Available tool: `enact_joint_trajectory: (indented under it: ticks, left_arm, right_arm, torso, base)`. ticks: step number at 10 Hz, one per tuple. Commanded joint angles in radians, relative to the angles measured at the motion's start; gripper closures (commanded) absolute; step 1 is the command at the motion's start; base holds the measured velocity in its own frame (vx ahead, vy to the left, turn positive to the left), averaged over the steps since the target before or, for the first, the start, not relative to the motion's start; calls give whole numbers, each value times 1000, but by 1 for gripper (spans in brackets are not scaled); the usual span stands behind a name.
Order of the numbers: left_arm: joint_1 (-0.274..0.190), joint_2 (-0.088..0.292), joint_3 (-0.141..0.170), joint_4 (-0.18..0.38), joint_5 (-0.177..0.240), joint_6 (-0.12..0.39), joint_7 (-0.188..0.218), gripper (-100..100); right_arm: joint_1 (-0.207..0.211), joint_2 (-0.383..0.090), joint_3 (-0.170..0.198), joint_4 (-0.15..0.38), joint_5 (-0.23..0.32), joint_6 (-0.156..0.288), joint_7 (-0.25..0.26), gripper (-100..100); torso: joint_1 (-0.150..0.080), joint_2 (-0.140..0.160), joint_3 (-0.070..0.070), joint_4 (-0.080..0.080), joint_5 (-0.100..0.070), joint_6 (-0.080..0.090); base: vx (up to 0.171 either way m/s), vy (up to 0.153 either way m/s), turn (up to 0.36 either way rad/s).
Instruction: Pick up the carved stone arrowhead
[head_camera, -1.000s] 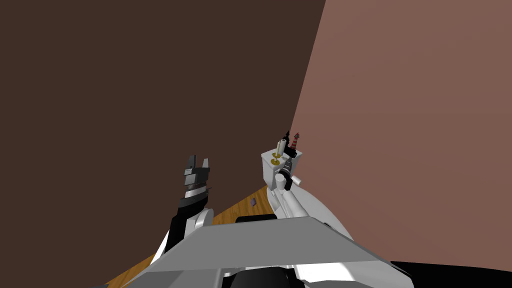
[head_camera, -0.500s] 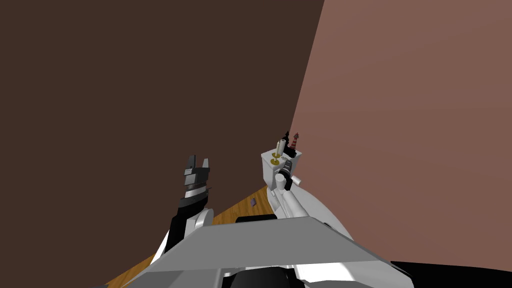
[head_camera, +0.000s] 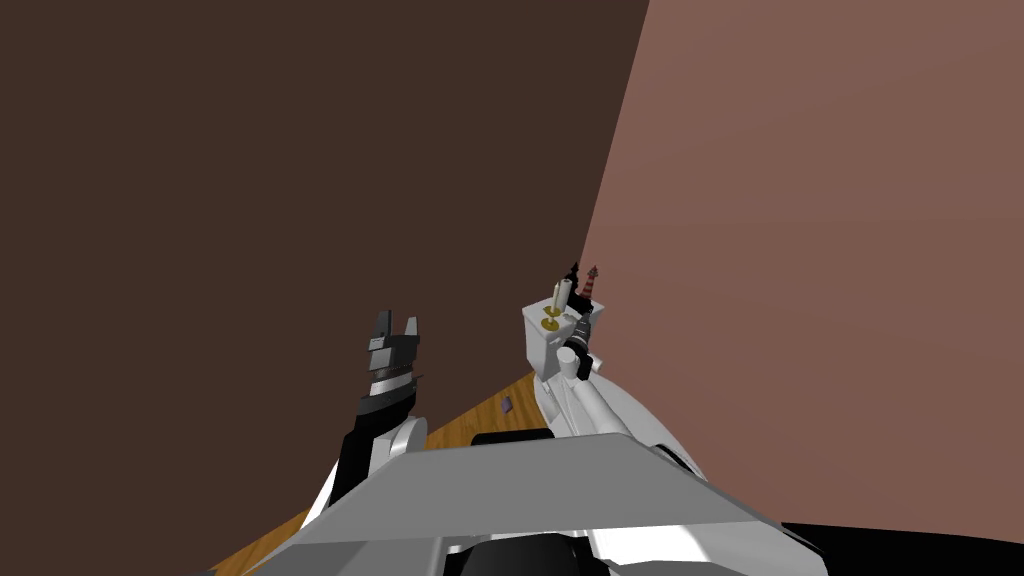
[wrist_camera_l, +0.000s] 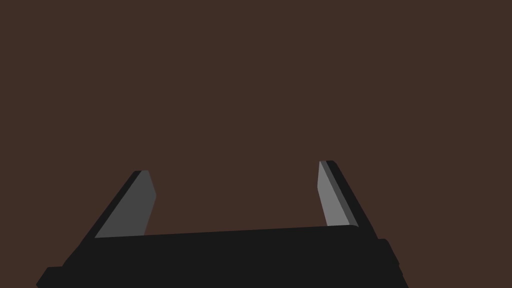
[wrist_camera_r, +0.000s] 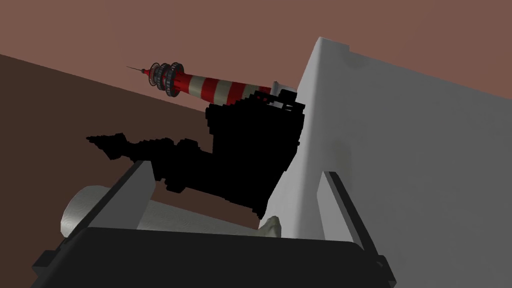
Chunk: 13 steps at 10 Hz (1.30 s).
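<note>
Down on the floor (head_camera: 466, 426), grey arrowhead (head_camera: 508, 405), well apart from right hand (wrist_camera_r: 236, 170).

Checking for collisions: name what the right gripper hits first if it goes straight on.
Likely the black jagged object on the white stand, dead ahead of the right gripper; depth is unclear.

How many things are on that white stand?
4: a pale candle on the left, a pale column and a black figure beside it, a red-striped tower rightmost. The right gripper may hide more.
</note>
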Motion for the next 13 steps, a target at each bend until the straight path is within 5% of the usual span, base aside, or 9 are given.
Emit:
enact_joint_trajectory:
  ticks: [1,5,6,7,8,13]
  left_arm:
    - [0,0,0,0,0,0,0,0]
    - [0,0,0,0,0,0,0,0]
    - [0,0,0,0,0,0,0,0]
    - [0,0,0,0,0,0,0,0]
    - [0,0,0,0,0,0,0,0]
    - [0,0,0,0,0,0,0,0]
  right_arm:
    - [0,-28,-1,1,0,3,7,-100]
    - [6,82,2,22,16,15,23,-100]
    - [13,66,1,11,13,19,29,-100]
    - [13,68,1,12,13,19,27,0]
    - [-18,52,-31,61,8,-7,16,-100]
    - [-112,5,-126,192,-8,-85,-15,-100]
  torso:
    - [0,0,0,0,0,0]
    - [2,-3,-2,-1,0,0]
    - [2,-1,-1,0,0,0]
    - [1,0,0,0,0,0]
    - [1,0,0,0,0,0]
    - [-8,-2,-1,0,-2,-2]
  base:
    - [22,-1,8]
    - [52,10,22]
    - [6,4,2]
    - [0,0,0]
    - [-63,-44,363]
    - [-100,-91,335]
